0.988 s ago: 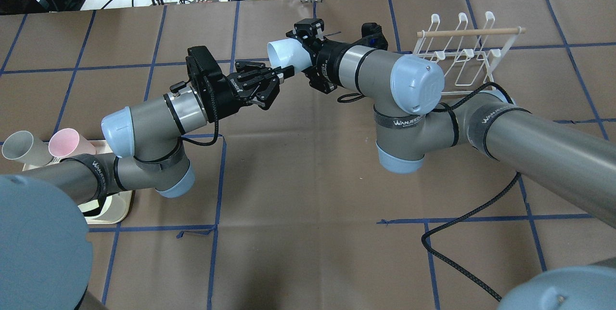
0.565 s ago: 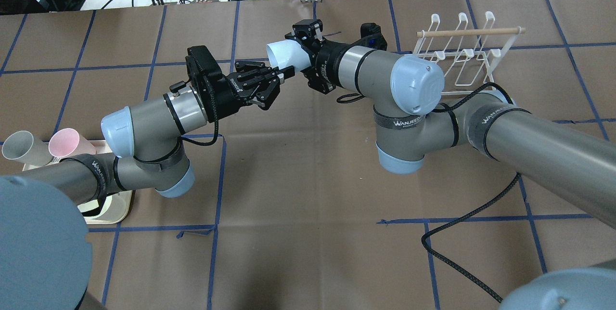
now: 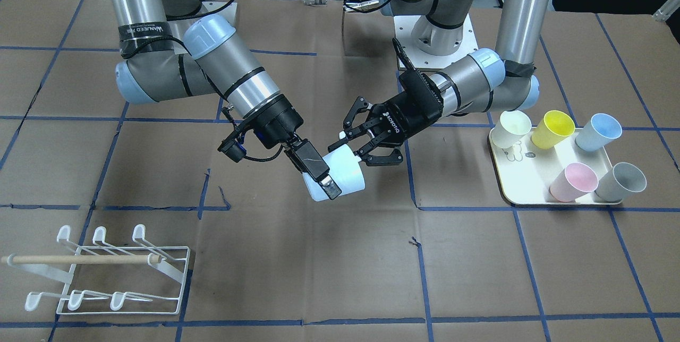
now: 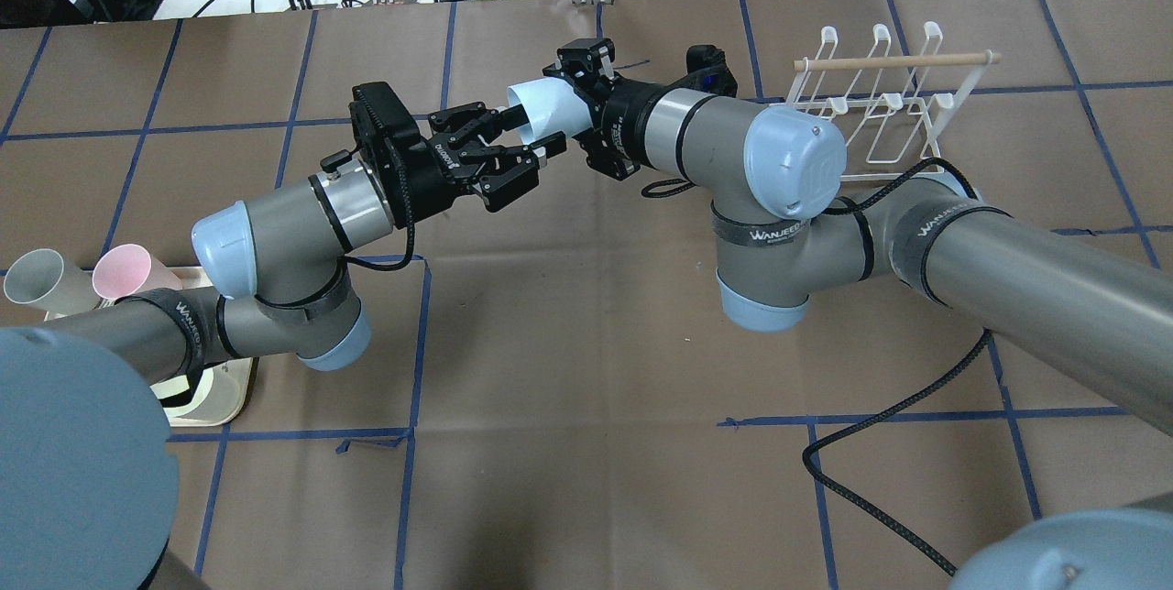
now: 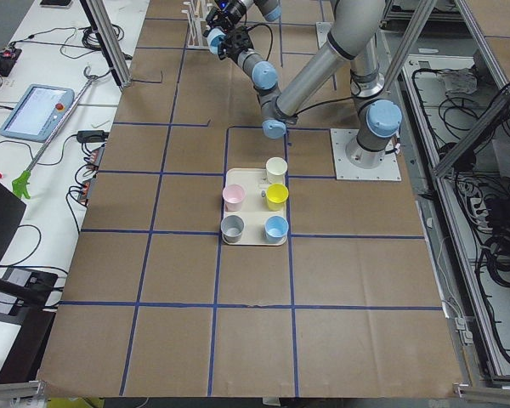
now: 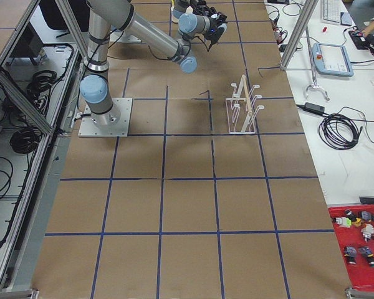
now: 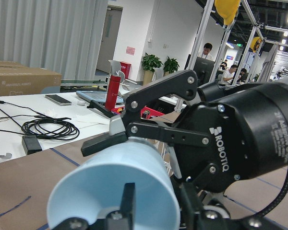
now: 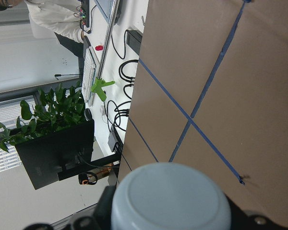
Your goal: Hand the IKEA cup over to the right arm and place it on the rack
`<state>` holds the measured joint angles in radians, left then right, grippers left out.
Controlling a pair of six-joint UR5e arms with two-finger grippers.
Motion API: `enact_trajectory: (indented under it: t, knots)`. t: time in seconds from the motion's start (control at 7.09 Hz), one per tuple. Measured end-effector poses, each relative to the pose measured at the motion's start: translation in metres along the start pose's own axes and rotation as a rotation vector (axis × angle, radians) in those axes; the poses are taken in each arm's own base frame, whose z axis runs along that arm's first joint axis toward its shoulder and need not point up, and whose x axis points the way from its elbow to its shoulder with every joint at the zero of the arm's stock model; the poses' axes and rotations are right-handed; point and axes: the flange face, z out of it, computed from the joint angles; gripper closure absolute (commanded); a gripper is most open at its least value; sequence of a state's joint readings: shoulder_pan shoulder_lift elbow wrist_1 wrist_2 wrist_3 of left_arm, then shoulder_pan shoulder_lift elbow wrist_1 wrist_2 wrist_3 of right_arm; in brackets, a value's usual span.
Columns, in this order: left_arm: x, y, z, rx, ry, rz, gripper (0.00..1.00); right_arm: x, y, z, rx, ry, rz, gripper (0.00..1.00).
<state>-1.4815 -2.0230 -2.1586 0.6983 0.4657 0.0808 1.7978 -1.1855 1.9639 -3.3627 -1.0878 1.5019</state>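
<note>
A pale-blue cup [image 4: 550, 104] hangs in mid-air over the table's far middle; it also shows in the front view [image 3: 340, 177]. My right gripper [image 4: 561, 109] is shut on its sides, with the cup's base toward the wrist [image 8: 170, 199]. One finger [image 3: 319, 171] lies along the cup wall. My left gripper [image 4: 531, 132] is open, its fingers spread on either side of the cup's rim [image 7: 115, 191]. The white wire rack [image 4: 880, 104] with a wooden dowel stands on the table beyond the right arm's elbow.
A cream tray [image 3: 510, 177] at the robot's left holds several cups: cream, yellow, blue, pink [image 3: 571, 181] and grey. A black cable [image 4: 880, 425] trails from the right arm over the table. Clutter and cables lie past the far edge.
My left gripper was pinched on the cup's rim and has now opened and let go. The right gripper keeps the cup, which has shifted slightly.
</note>
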Motion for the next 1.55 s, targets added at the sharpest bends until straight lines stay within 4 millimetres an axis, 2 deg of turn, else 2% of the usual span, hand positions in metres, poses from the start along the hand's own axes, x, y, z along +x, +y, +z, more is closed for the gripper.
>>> enact_trajectory:
  t: [0.28, 0.56, 0.71, 0.85, 1.13, 1.41, 1.55]
  knots:
    - [-0.010, 0.002, -0.010, 0.006, -0.058, 0.000, 0.01, -0.005, -0.006, -0.001, 0.010, -0.010, -0.005, 0.61]
    - [-0.030, 0.007, -0.043, 0.017, -0.147, -0.028, 0.01, -0.014, -0.020, -0.005, 0.033, -0.030, -0.028, 0.64]
    - [-0.039, 0.010, -0.054, 0.019, -0.181, -0.042, 0.01, -0.020, -0.037, -0.010, 0.062, -0.041, -0.095, 0.78]
    - [-0.053, 0.011, -0.057, 0.009, -0.244, -0.061, 0.01, -0.025, -0.060, -0.018, 0.102, -0.047, -0.198, 0.83]
    - [-0.094, -0.002, -0.057, -0.057, -0.457, -0.127, 0.01, -0.036, -0.115, -0.042, 0.216, -0.035, -0.490, 0.86]
    - [-0.127, -0.038, -0.051, -0.176, -0.635, -0.219, 0.01, -0.040, -0.165, -0.066, 0.363, 0.072, -0.923, 0.86]
    - [-0.132, -0.063, -0.041, -0.269, -0.704, -0.271, 0.01, -0.041, -0.185, -0.077, 0.433, 0.163, -1.135, 0.86]
